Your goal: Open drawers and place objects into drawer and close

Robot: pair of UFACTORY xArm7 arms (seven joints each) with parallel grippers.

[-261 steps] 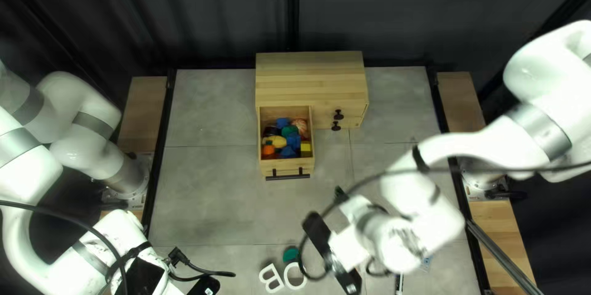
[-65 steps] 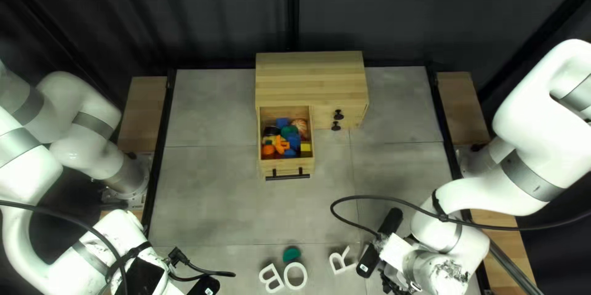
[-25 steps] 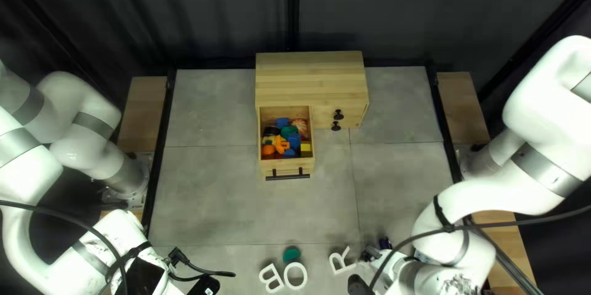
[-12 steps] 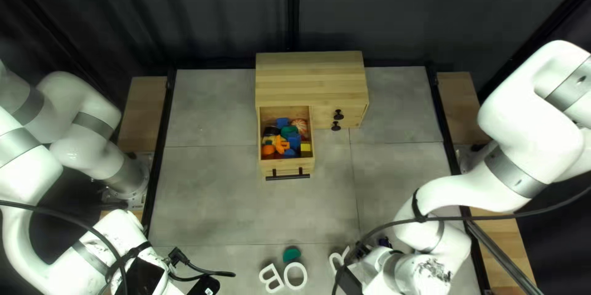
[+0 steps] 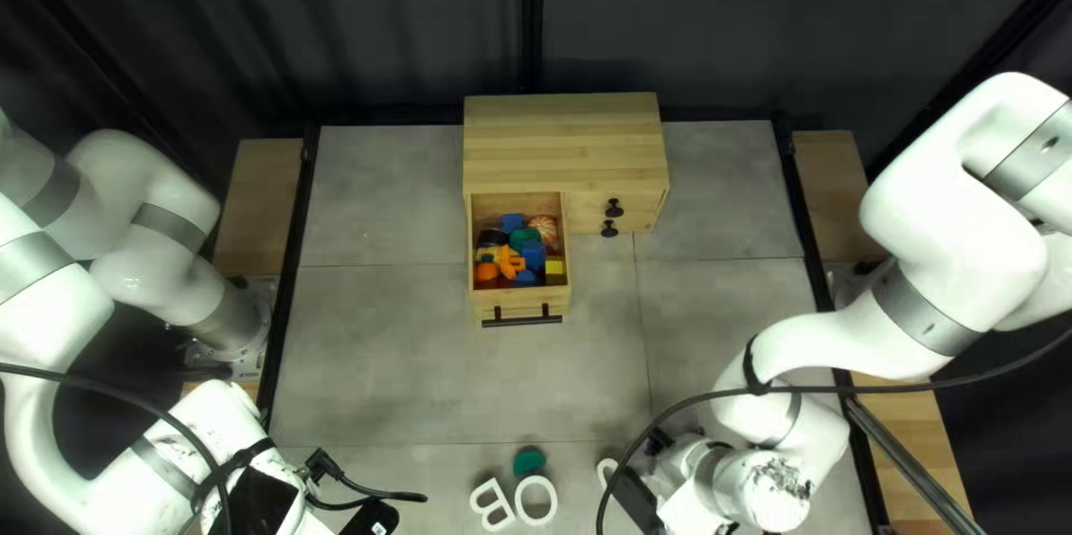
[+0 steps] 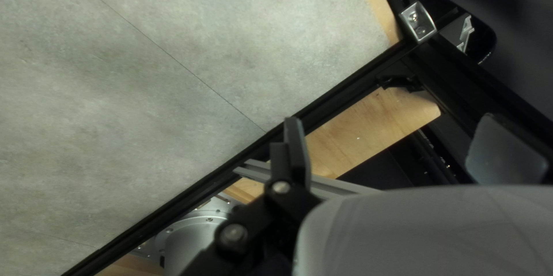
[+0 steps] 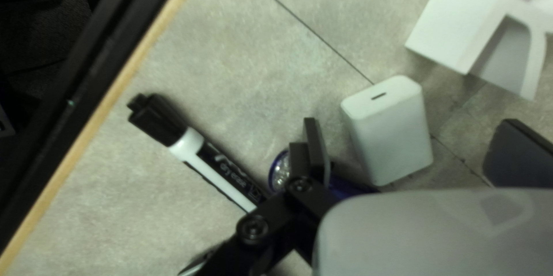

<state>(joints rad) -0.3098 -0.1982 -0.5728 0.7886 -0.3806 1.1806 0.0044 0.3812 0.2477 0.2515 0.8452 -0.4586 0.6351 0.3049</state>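
My right gripper is released, a white block ungripped between its fingers. My left gripper is spread wide; the drawer stands open

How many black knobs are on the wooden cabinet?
2: in the top left view, an upper knob and, just below it, a lower knob, both right of the open drawer. Hidden sides may hold more.

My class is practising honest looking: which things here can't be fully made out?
- Open drawer's floor: top left view, under the toys.
- Marker's tail: right wrist view, behind the right hand.
- White letter beside the O: top left view, mostly behind that hand.
- Large white object: right wrist view, cut by the edge.
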